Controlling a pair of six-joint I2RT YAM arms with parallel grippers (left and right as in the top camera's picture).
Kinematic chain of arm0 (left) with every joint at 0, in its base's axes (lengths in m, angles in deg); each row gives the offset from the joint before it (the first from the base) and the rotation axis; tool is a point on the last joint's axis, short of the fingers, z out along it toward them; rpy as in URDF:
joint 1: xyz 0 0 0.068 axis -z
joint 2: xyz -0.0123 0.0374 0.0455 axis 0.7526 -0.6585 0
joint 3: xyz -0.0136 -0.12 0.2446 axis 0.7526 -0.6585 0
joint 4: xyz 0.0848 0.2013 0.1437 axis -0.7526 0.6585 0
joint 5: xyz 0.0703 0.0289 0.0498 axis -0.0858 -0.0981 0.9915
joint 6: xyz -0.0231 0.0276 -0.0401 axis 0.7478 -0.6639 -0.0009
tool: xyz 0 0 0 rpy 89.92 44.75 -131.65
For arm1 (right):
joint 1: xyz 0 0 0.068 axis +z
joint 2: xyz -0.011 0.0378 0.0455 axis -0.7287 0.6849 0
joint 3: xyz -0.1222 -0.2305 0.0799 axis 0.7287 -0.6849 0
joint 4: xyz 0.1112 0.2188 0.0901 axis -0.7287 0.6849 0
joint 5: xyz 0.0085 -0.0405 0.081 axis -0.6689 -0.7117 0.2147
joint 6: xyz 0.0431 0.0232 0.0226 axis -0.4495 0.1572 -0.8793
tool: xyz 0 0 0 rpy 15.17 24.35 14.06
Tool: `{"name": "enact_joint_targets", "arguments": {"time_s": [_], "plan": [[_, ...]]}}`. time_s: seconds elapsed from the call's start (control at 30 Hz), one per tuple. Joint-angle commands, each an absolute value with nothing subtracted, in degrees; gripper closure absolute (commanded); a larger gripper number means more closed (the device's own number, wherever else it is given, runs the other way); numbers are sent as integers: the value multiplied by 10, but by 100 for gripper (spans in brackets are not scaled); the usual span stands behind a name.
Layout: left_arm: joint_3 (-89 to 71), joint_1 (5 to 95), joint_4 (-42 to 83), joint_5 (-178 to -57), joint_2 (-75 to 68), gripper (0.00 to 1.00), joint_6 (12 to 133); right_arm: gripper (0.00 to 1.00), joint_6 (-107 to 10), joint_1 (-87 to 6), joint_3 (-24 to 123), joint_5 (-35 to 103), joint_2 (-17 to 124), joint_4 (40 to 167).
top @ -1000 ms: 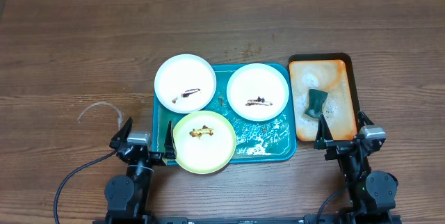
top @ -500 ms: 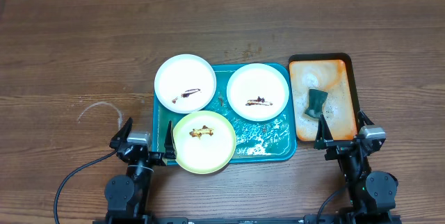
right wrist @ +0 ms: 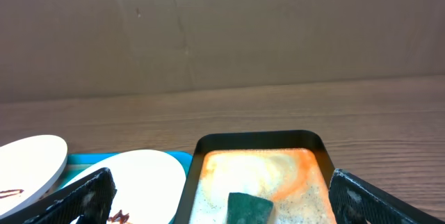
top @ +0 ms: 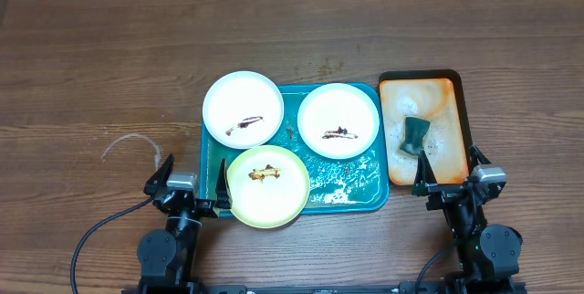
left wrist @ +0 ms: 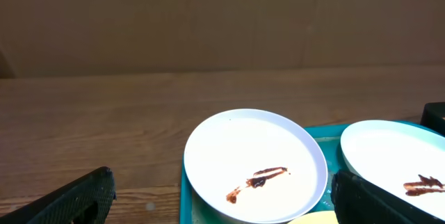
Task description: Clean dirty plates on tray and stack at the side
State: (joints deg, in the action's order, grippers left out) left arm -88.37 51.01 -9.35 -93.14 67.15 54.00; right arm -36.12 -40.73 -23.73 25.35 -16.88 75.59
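Three smeared plates rest on the teal tray (top: 349, 195): a white plate (top: 243, 107) at back left, a white plate (top: 338, 120) at back right, and a pale yellow-green plate (top: 267, 184) at the front, overhanging the rim. My left gripper (top: 194, 187) is open and empty at the tray's front left corner. In the left wrist view the left white plate (left wrist: 255, 165) lies between my left gripper's fingers (left wrist: 222, 210), with the right white plate (left wrist: 400, 165) beside it. My right gripper (top: 449, 183) is open and empty at the front of the orange tray.
A smaller orange-brown, dark-rimmed tray (top: 447, 89) stands right of the teal tray, with a dark green sponge (top: 416, 136) in it; the sponge also shows in the right wrist view (right wrist: 250, 209). A faint white mark (top: 128, 143) is on the wooden table at left.
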Motion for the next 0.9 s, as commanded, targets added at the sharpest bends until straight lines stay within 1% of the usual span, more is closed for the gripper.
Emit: {"name": "enact_joint_targets", "arguments": {"time_s": [0.0, 0.4, 0.5, 0.57, 0.63, 0.73, 0.87], "plan": [[-886, 507, -92, -925, 677, 0, 531, 0, -359, -405, -243, 248, -174, 752], [-886, 507, -92, -925, 677, 0, 531, 0, -359, -405, -243, 248, -174, 752], [-886, 507, -95, -944, 677, 0, 533, 0, -366, -405, -243, 248, -174, 752], [-886, 507, -94, -945, 676, 0, 571, 0, -370, -405, -243, 249, -174, 753], [-885, 507, -93, -946, 674, 0, 612, 0, -394, -405, -243, 250, -174, 753], [-876, 507, -77, -954, 663, 0, 633, 0, -437, -405, -242, 250, -174, 753], [-821, 507, 11, -967, 635, 0, 633, 0, -499, -405, -211, 250, -173, 814]]}}
